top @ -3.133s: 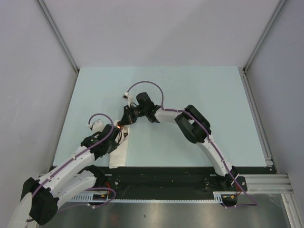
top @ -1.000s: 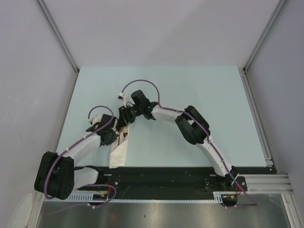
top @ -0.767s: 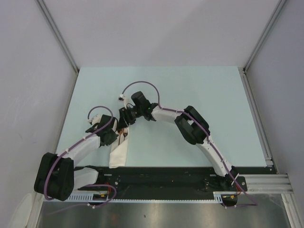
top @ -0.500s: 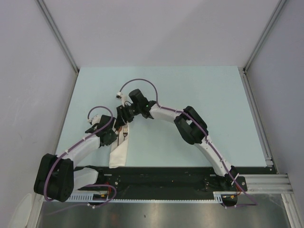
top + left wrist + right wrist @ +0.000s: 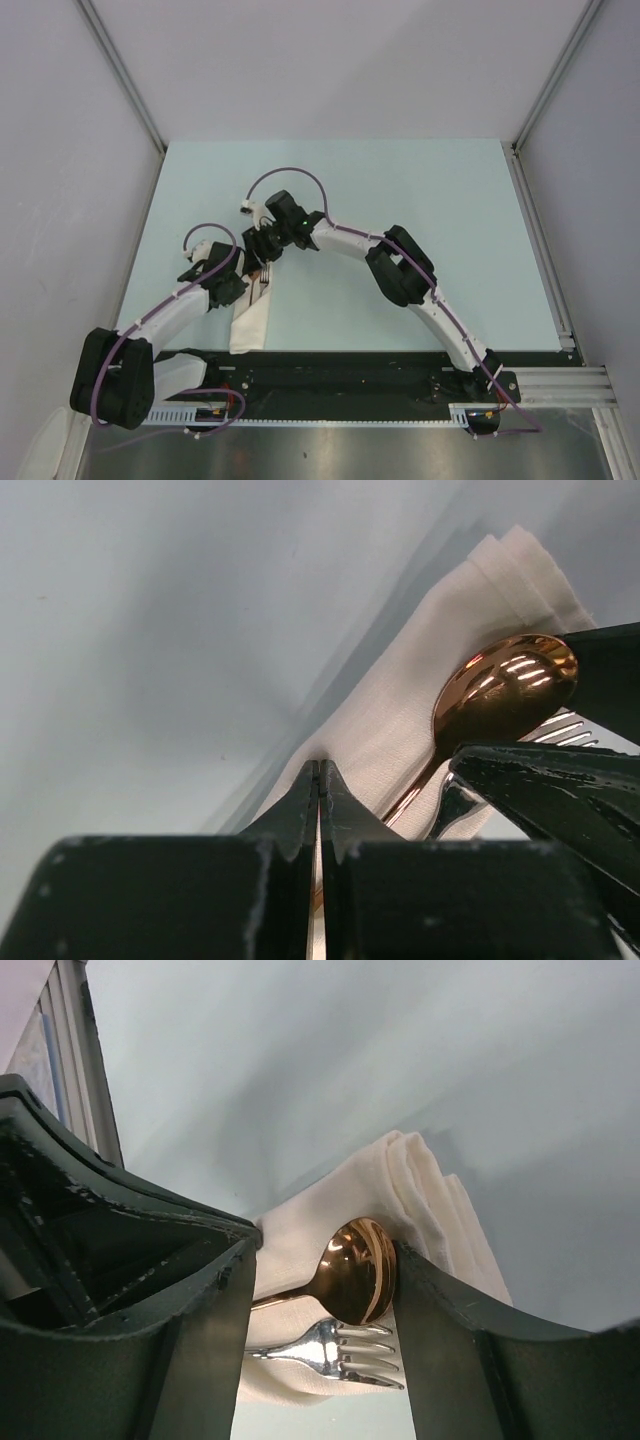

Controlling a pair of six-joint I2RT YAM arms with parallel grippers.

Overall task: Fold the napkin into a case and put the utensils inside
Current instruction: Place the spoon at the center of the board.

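Right wrist: my right gripper had jaws apart astride spoon, gripping nothing; fork at 6 o'clock, both on napkin. My left gripper was pinched closed, empty, tips at napkin edge, likely steadying.

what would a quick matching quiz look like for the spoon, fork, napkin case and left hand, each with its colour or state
Column one:
1. spoon
2. fork
3. case
4. left hand

Column two:
A. shut, fingertips together
B. silver, tines showing
C. shiny copper-orange bowl
D. off-white, layered cloth

Pairs: 1-C, 2-B, 3-D, 4-A
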